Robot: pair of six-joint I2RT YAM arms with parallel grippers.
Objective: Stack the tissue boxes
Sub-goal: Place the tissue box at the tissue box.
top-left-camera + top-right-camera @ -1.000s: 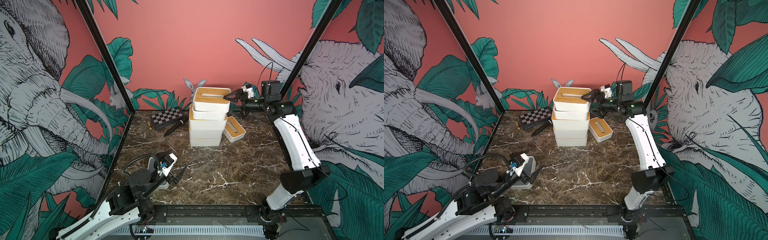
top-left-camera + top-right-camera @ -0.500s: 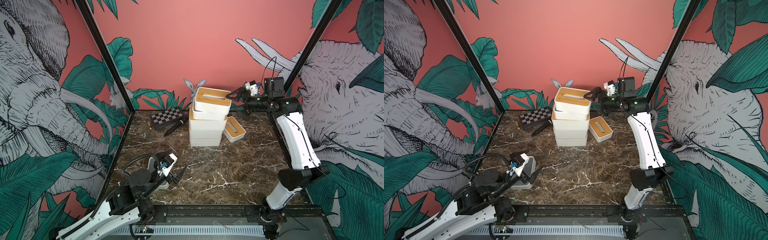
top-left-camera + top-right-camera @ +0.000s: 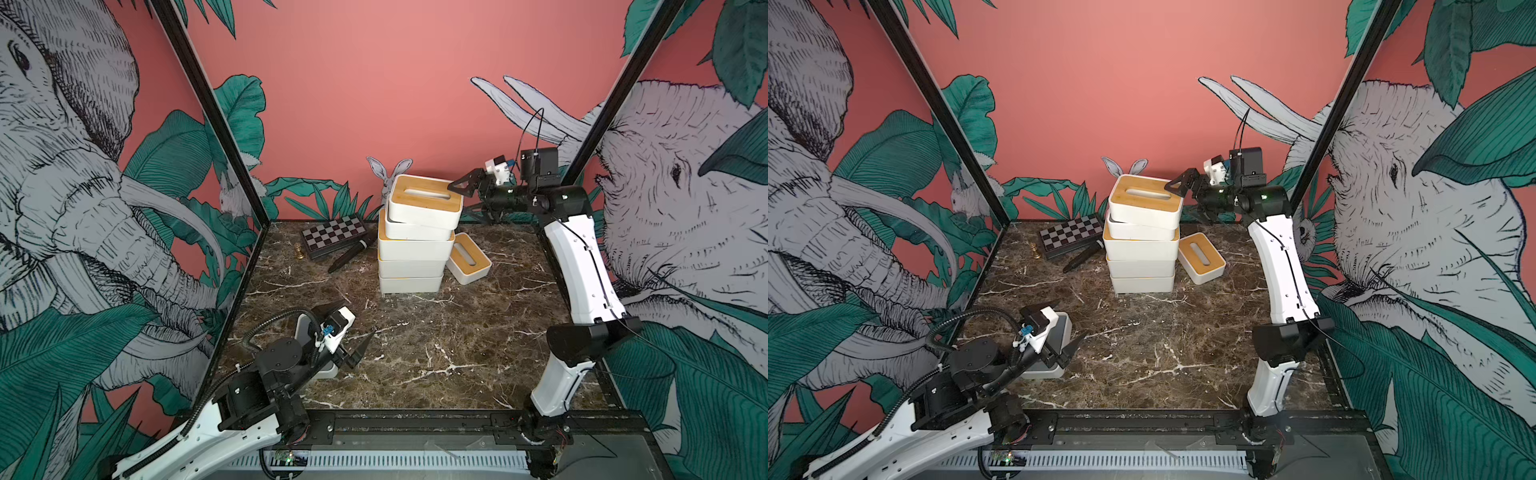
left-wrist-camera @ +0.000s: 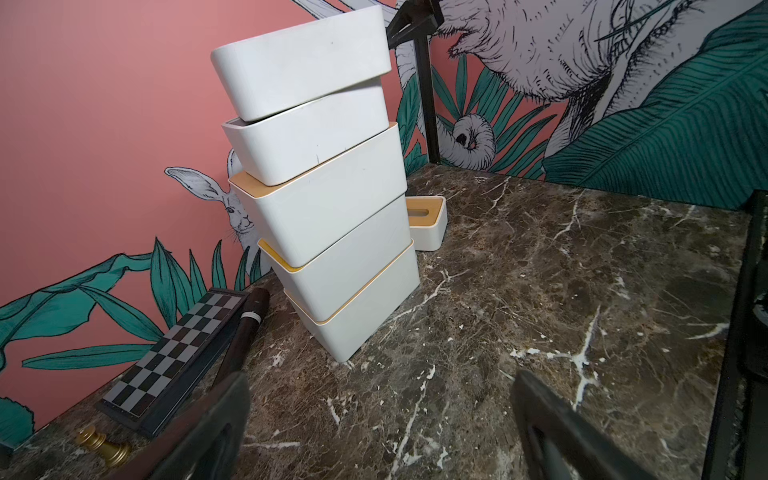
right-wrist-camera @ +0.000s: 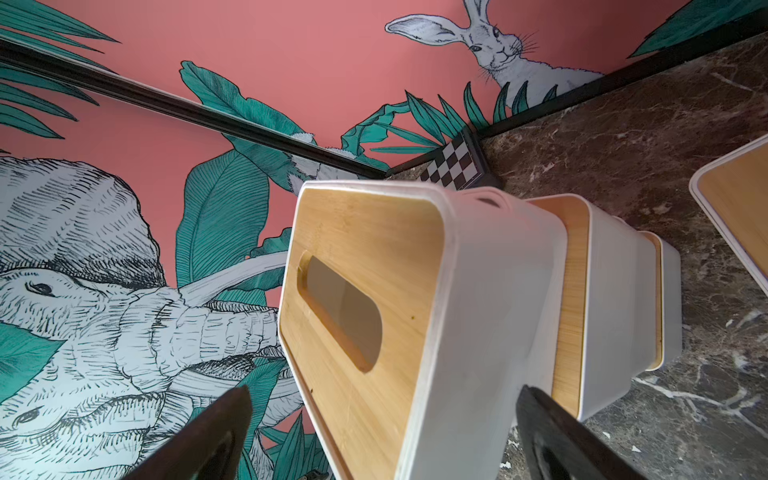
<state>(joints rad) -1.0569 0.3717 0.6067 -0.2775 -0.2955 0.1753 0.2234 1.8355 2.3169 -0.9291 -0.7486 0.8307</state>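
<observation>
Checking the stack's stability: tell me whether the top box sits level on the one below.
No: in the left wrist view the top box tilts against the box below, their edges not parallel.

A checkered board point(image 3: 334, 235) lies flat at the back of the dark marble table point(image 3: 457, 340), near the left corner. A black marker point(image 3: 351, 256) lies slantwise just beside its front edge, one end against the board's right corner. A small gold chess piece point(image 3: 299, 250) stands upright just left of the board. The pink walls point(image 3: 353, 104) carry painted elephants, green leaves and a rabbit point(image 3: 388, 172); black posts point(image 3: 208, 108) mark the corners.
</observation>
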